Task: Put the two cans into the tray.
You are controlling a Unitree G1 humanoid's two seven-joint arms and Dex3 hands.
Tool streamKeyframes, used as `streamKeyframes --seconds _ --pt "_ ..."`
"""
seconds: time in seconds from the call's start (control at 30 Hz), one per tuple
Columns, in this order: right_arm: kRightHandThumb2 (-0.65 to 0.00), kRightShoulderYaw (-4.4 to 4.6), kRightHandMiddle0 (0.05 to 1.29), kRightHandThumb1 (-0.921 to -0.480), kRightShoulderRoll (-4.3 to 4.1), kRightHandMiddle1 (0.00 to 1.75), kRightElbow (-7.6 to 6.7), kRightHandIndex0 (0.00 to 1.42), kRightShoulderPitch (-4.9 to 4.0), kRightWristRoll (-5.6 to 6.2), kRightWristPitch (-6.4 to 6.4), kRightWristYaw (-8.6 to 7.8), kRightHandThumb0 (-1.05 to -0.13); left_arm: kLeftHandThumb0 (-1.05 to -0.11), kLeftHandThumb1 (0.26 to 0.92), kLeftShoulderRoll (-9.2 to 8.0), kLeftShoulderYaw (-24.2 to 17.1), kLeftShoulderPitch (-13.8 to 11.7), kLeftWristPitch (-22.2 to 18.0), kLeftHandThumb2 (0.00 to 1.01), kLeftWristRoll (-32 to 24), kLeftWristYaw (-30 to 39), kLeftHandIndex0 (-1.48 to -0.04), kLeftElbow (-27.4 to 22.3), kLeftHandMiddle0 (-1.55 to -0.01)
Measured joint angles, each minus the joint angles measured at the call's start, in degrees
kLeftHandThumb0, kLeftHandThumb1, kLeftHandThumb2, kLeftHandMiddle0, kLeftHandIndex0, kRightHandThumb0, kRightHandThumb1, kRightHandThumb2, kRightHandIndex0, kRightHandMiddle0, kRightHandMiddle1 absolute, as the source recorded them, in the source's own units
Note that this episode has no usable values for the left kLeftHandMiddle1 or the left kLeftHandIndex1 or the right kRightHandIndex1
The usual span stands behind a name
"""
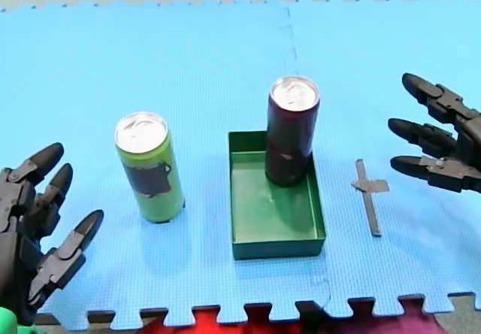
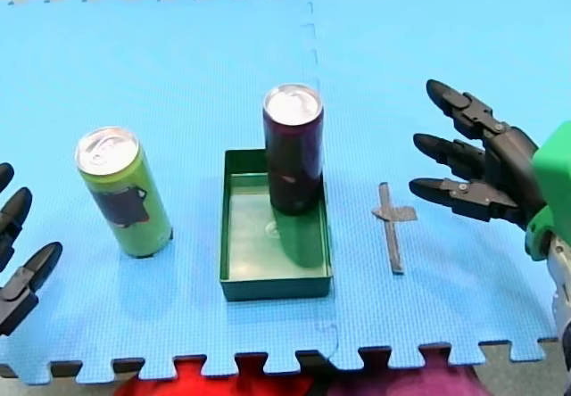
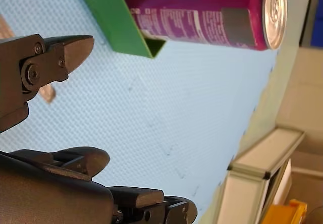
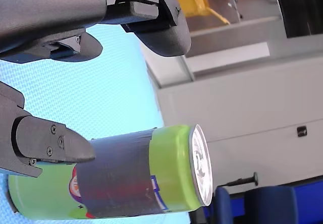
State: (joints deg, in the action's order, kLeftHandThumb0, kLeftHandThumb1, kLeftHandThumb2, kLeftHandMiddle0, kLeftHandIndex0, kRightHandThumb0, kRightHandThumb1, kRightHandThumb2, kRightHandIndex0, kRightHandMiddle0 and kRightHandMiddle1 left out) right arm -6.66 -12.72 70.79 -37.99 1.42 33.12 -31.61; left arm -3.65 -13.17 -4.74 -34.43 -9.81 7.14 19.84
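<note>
The maroon can (image 1: 291,135) is set upright inside the green tray (image 1: 278,247), at its far end, so half of the task is judged done. The lime-green can (image 1: 150,168) is found upright on the blue foam mat (image 1: 150,63), near the tray's left wall but apart from it. This placement is judged to favour the left hand (image 1: 37,221), which is held empty at the tray's near left, with nothing touched. The right hand (image 1: 436,142) is held empty to the tray's right, beyond a grey tape mark (image 1: 368,195).

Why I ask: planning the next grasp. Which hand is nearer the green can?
Left. The left hand is close beside the green can; the right hand is across the tray, on its far side.
</note>
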Motion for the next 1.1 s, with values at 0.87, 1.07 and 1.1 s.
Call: streamKeyframes --seconds 0.87,1.07,1.1 --pt "0.000 -1.68 0.13 -0.824 0.55 0.00 0.76 0.41 -0.35 0.75 -2.06 0.59 -1.005 -1.048 0.829 -6.68 2.11 0.57 5.57 0.03 4.02 4.78 -0.06 -0.40 -0.09" --pt "0.000 -2.16 0.13 -0.824 0.63 0.00 0.70 0.42 -0.51 1.32 -3.02 0.09 -1.013 -1.048 0.847 -6.54 2.25 3.79 4.24 0.03 2.63 6.38 -0.06 5.29 -0.09" --pt "0.000 -2.19 0.13 -0.824 0.63 0.00 0.68 0.42 -0.52 1.37 -3.09 0.10 -1.014 -1.048 0.849 -6.49 2.21 4.49 4.16 0.03 2.14 6.82 -0.06 6.29 -0.10"
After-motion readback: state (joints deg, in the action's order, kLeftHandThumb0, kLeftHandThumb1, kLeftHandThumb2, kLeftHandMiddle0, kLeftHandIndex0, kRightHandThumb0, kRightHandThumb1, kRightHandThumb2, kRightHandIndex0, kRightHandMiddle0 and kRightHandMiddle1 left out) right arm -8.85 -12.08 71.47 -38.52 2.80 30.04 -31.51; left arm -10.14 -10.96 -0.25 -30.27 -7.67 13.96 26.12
